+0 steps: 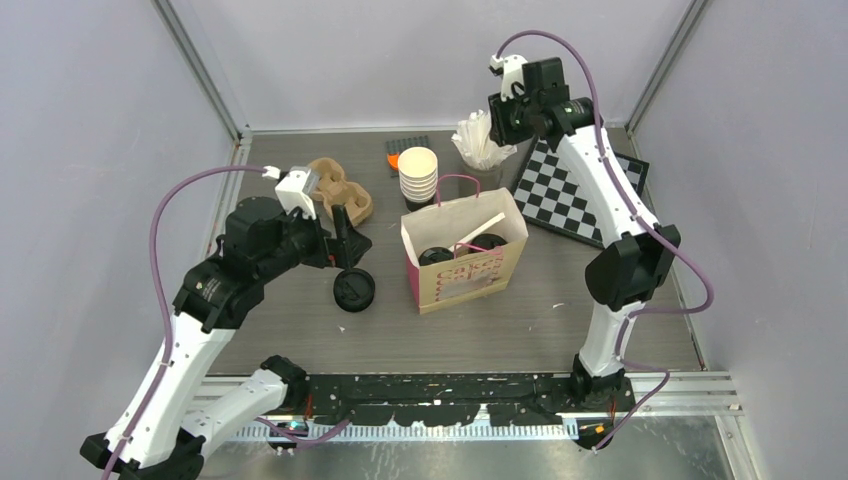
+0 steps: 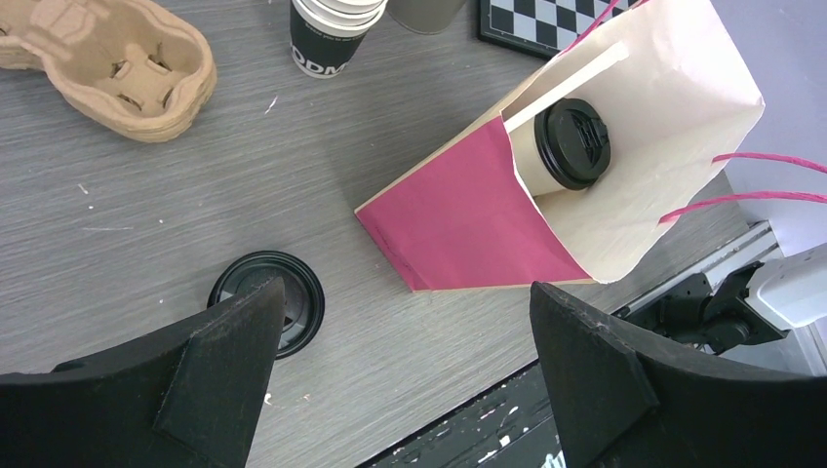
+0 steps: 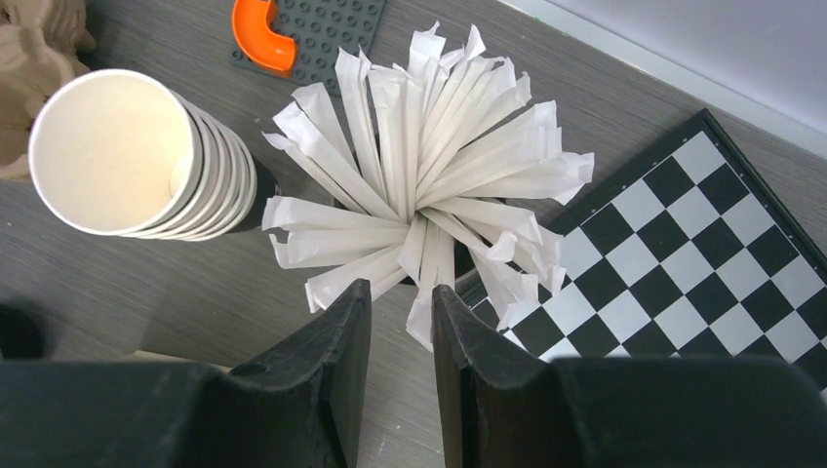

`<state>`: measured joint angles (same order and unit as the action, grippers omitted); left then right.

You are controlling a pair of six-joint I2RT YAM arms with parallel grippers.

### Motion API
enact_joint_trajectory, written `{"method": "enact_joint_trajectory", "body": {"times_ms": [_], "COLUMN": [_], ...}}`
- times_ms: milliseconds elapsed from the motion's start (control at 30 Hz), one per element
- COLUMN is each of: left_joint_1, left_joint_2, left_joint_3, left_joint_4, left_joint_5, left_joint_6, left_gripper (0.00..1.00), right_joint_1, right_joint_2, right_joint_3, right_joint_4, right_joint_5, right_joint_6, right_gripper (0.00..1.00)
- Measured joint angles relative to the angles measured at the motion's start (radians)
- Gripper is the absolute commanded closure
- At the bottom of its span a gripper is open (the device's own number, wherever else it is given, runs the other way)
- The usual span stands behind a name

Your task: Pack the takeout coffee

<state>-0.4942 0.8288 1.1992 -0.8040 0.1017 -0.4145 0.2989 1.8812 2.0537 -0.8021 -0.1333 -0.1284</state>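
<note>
The cream paper cup with black plastic lid [image 2: 571, 141] is probably light and crushable; grip its wall gently below the lid. The left end effector [image 2: 405, 292] gapes wide and the right end effector [image 3: 400, 291] stands narrow, neither visibly holding anything.

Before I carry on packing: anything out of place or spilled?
A loose black lid lies alone on the table, left of the paper bag, beside the open left gripper, with no cup under it. Nothing looks spilled.
</note>
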Motion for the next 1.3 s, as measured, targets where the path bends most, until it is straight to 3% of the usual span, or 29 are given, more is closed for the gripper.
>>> {"method": "enact_joint_trajectory", "body": {"times_ms": [533,767,1300], "left_joint_1": [0.0,0.0,0.0], "left_joint_2": [0.0,0.0,-0.007], "left_joint_3": [-0.001,-0.001,-0.027], "left_joint_4": [-0.015,-0.028,-0.022], "left_joint_5": [-0.002,-0.005,-0.022], "left_joint_6": [-0.002,0.003,0.002], "left_gripper": [0.03,0.02,0.02], "right_joint_1": [0.0,0.0,0.0], "right_joint_2": [0.106,0.127,0.035], "right_joint_3": [0.019,0.019,0.143], "right_joint_4": [-0.024,-0.03,-0.069], "right_joint_5": [-0.009,-0.011,-0.002], "right_joint_6": [-0.039,-0.042,0.001], "right_gripper": [0.68,0.99,1.0]}}
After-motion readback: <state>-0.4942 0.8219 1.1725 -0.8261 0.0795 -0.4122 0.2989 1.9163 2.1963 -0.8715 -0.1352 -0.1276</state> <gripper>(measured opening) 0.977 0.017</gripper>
